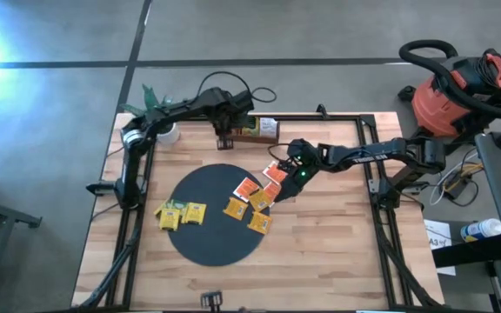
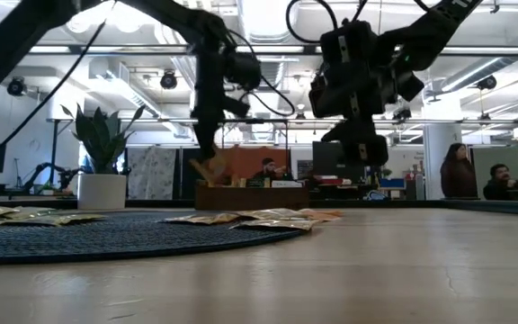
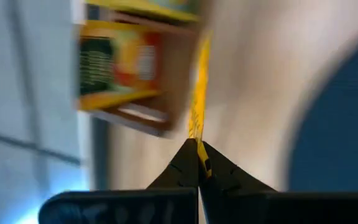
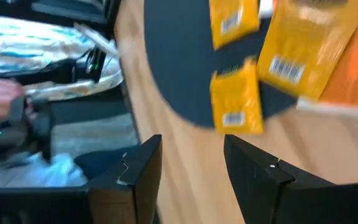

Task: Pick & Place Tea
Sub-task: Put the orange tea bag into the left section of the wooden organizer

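Left jaws [image 3: 198, 163]: pinched tight on a yellow tea packet [image 3: 196, 106], held edge-on by one end. I hang over the far side of the surface [image 1: 320, 252], just beside the wooden tray [image 1: 252, 129].
Wooden tray: at the far edge of the surface, beyond the black round mat [image 1: 209, 209]; one compartment shows packets with green, yellow and red print, too blurred to read.
Right jaws [image 4: 188, 171]: part open, nothing between them. I hover above the mat's right edge, over bare wood, near the orange and red packets.
Tea on the mat, left: a small group of yellow packets [image 1: 181, 213], lying flat, close together.
Tea on the mat, right: orange-yellow packets [image 1: 249, 209] in a loose cluster, some overlapping, one at the mat's rim.
Tea off the mat: orange-red packets [image 1: 274, 174] on the wood just beyond the mat's rim, right under my right arm.
Plant pot [image 1: 167, 133]: white, with green leaves, at the far left corner of the surface.
Vacuum cleaner [image 1: 455, 91]: red and black, on the floor to the right, well apart.
People [image 2: 457, 173]: some in the room far behind the surface.
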{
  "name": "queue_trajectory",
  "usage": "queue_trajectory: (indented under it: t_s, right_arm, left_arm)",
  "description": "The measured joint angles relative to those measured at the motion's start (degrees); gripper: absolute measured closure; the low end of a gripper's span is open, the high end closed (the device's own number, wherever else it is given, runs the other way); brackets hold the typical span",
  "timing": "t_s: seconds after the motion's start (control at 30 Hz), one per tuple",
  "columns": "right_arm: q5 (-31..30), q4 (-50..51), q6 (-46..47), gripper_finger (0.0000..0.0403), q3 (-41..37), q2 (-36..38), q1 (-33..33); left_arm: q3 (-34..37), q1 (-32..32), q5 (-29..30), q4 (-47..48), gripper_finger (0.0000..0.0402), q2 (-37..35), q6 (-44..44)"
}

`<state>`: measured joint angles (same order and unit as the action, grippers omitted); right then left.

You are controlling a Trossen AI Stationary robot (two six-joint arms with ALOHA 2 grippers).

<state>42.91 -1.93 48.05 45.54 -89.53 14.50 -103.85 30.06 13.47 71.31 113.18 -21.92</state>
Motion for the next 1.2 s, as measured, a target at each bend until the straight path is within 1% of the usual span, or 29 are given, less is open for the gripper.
queue_trajectory:
  t_s: [0.03, 0.1, 0.2, 0.27, 0.33, 0.4, 0.5, 0.67, 0.73, 0.8, 0.97, 1.07, 1.2]
  right_arm:
    - [-2.0, -0.1, -1.0, 0.0232, 0.1, 0.4, 0.0]
    - [-7.6, -0.4, -4.2, 0.0232, 0.7, 1.8, 0.1]
    - [-17.5, -0.6, -10.3, 0.0233, 2.4, 4.7, 0.1]
    - [-23.0, -0.6, -13.8, 0.0235, 3.7, 6.8, 0.0]
    - [-26.4, -0.7, -15.9, 0.0238, 5.4, 8.2, -0.2]
    - [-28.5, -0.6, -16.2, 0.0242, 7.2, 8.8, -0.3]
    - [-34.1, -0.6, -16.8, 0.0257, 10.7, 9.0, -0.8]
    - [-46.6, -0.2, -18.7, 0.0303, 16.6, 7.4, -3.8]
    - [-50.1, -0.1, -18.7, 0.0322, 18.7, 6.3, -4.9]
    - [-51.9, 0.4, -18.5, 0.0338, 20.3, 5.1, -5.8]
    - [-52.6, 0.4, -16.6, 0.0363, 22.4, 1.9, -7.7]
    - [-56.2, 0.6, -14.3, 0.037, 22.5, 0.9, -9.3]
    - [-61.6, 0.2, -13.9, 0.0375, 22.1, 0.6, -11.5]
  left_arm:
    - [0.0, -0.5, -3.1, 1.4, 0.0402, -1.1, 1.3]
    - [0.0, -1.6, -11.4, 4.5, 0.0402, -3.5, 2.8]
    - [0.0, -4.1, -22.6, 5.5, 0.0401, -8.2, 3.4]
    - [0.0, -6.1, -27.2, 4.1, 0.0401, -11.1, 4.4]
    - [0.0, -7.6, -30.5, 2.8, 0.0401, -13.3, 5.8]
    - [0.0, -8.7, -31.8, 1.8, 0.0401, -15.0, 7.8]
    - [0.0, -10.3, -32.0, 0.9, 0.0401, -15.8, 11.7]
    - [0.0, -12.2, -32.1, -1.4, 0.0401, -15.7, 17.1]
    - [0.0, -12.4, -32.3, -1.8, 0.0401, -15.5, 19.4]
    - [0.1, -12.4, -32.3, -2.5, 0.0401, -15.2, 21.8]
    - [0.2, -12.3, -32.3, -3.7, 0.0401, -15.1, 24.2]
    - [0.2, -12.2, -32.3, -3.7, 0.0401, -15.1, 26.1]
    - [0.2, -11.9, -32.3, -3.9, 0.0401, -15.1, 28.2]
